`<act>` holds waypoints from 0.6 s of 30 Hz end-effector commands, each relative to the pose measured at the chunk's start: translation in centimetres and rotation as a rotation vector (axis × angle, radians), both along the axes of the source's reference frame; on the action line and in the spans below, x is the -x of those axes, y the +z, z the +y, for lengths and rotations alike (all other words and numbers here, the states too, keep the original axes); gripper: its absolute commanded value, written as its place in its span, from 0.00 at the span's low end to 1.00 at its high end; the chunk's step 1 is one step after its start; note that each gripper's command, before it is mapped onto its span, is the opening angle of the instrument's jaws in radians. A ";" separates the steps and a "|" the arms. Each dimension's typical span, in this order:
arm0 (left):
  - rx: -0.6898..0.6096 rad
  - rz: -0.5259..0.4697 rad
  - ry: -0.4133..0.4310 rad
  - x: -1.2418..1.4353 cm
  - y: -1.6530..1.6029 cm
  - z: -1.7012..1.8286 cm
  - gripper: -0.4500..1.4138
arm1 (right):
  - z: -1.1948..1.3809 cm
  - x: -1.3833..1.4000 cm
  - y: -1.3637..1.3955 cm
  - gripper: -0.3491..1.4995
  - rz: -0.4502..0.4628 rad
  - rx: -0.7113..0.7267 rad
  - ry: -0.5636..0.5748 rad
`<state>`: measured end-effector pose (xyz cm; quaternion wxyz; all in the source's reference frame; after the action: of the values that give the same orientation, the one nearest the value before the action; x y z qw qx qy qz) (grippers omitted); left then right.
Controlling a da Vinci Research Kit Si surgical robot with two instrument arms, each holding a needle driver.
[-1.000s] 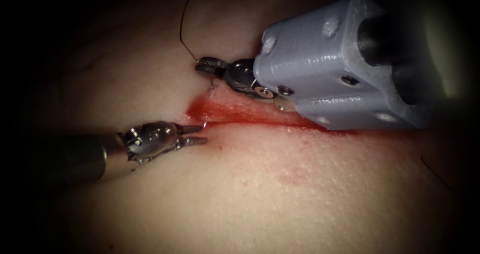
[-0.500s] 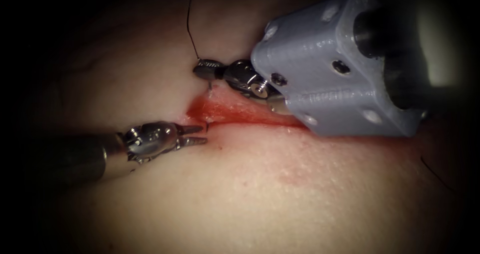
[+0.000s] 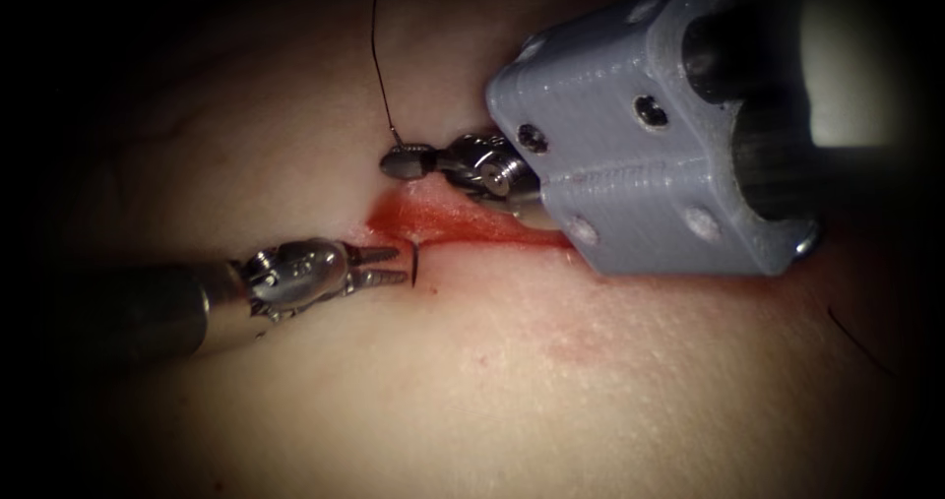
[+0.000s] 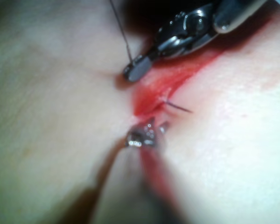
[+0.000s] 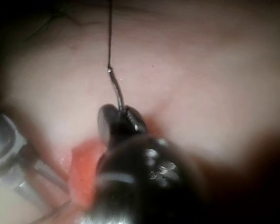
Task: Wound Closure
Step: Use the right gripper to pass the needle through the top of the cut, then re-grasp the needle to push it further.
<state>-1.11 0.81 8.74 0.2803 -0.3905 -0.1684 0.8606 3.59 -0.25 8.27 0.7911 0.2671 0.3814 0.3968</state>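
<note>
At left end of red, wet cut (image 3: 463, 225) in pale pork tissue (image 3: 551, 381): right hand (image 3: 399, 162) clamped on curved steel needle's tail beside dark thread (image 3: 378, 56); needle (image 3: 415, 264) tip poked out by left hand (image 3: 386, 266), jaws apart, empty.

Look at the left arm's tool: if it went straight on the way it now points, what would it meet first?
Probably the needle's tip, standing out of the tissue just ahead of the left tool, whose open jaws hold nothing. The right tool holds the needle's tail end. Depth is uncertain.

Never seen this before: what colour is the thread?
Black thread, clearest in the endoscope view.
</note>
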 end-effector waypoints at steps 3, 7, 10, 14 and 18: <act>-0.002 -0.001 0.001 0.06 0.06 -0.03 0.20 | -0.11 -0.01 0.02 0.00 0.006 -0.077 -0.012; -0.002 -0.001 0.001 0.06 0.06 -0.03 0.20 | -0.19 0.02 -0.02 0.00 0.012 -0.141 -0.014; -0.003 -0.001 0.001 0.06 0.06 -0.03 0.20 | -0.22 0.02 -0.04 0.00 0.018 -0.161 -0.018; -0.003 -0.001 0.001 0.06 0.05 -0.03 0.20 | -0.14 0.01 -0.03 0.25 0.005 -0.111 0.059; -0.003 -0.001 0.001 0.06 0.05 -0.03 0.20 | -0.03 0.02 -0.02 0.55 0.008 -0.008 0.074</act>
<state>-1.11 0.82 8.72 0.2804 -0.3901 -0.1688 0.8606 3.51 -0.25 8.18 0.7734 0.2557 0.3930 0.4267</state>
